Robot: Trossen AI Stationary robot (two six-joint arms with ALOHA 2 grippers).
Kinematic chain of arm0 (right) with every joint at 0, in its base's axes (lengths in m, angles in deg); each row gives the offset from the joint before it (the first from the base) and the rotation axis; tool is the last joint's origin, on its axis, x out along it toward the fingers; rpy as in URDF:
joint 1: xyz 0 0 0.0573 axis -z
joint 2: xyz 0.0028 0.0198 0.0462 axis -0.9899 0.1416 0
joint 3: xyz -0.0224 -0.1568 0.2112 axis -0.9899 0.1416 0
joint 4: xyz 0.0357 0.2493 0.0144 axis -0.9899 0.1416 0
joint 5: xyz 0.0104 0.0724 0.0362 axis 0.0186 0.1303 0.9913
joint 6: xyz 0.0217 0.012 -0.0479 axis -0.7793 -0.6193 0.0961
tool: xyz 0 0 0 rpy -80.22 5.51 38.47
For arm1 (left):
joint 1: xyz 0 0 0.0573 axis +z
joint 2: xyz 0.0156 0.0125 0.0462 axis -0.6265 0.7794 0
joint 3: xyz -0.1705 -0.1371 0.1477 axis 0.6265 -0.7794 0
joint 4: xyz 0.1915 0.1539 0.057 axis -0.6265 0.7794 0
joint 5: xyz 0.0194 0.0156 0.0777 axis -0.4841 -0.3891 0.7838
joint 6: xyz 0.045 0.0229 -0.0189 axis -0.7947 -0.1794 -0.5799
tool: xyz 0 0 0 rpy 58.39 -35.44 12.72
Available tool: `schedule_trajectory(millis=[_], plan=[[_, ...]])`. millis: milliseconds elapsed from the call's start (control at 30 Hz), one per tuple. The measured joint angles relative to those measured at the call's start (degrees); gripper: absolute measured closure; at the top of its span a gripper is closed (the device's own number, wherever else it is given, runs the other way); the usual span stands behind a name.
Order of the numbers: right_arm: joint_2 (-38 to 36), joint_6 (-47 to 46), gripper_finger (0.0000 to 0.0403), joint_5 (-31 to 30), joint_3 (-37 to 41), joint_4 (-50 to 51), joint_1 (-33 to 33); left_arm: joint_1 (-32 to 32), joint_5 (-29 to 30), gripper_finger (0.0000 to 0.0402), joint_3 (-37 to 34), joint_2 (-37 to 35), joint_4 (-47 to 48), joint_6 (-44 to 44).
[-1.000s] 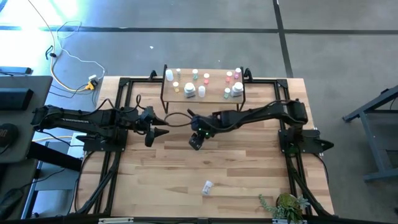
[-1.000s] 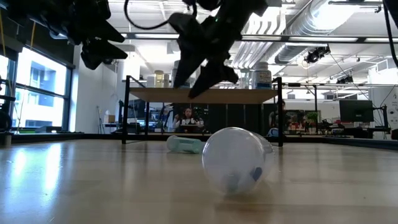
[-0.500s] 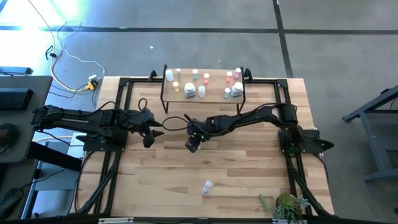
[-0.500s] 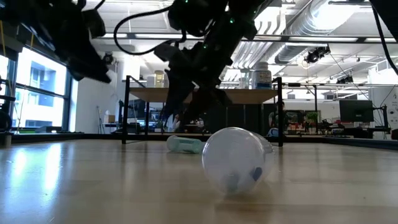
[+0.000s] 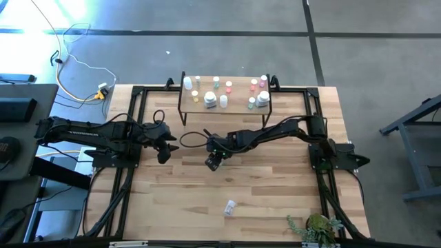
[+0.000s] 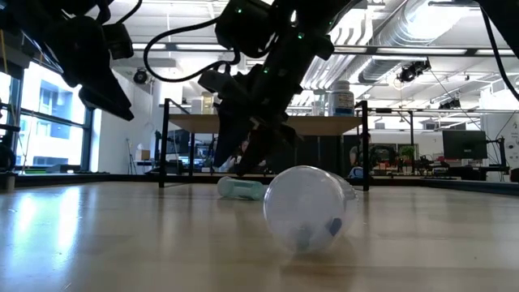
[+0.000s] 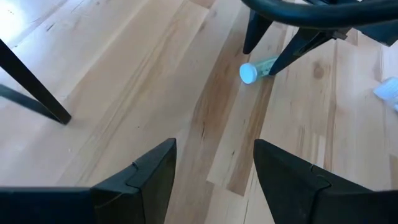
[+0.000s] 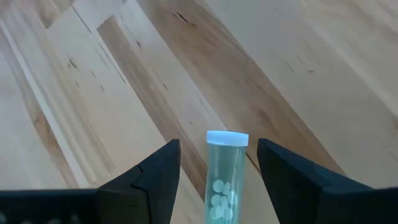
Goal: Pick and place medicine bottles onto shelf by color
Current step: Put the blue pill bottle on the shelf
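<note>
Pale-green, white-capped, pills inside: a bottle (image 8: pixel 226 176) lies flat on the surface (image 5: pixel 275 200) mid-table, between the right gripper's (image 8: pixel 217 186) spread jaws, cap pointing away from the wrist. Left gripper (image 5: pixel 163 150) waits nearby, jaws spread.

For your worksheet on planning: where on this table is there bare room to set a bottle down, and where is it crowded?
Bare wood lies between the left gripper and the clear bottle near the front edge. The shelf is crowded with bottles. The right gripper, open, straddles a green bottle mid-table.
</note>
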Motion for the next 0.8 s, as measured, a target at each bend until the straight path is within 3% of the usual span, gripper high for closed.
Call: schedule_trajectory(millis=[500, 800], plan=[[3.45, -5.27, 0.0202, 0.31, -0.17, 2.75, -0.93, 0.02, -0.01, 0.0198, 0.02, -0.02, 0.14, -0.94], [3.56, -7.68, 0.0267, 0.08, -0.39, 3.33, -0.96, 0.02, -0.01, 0.0198, 0.02, -0.02, 0.15, -1.27]])
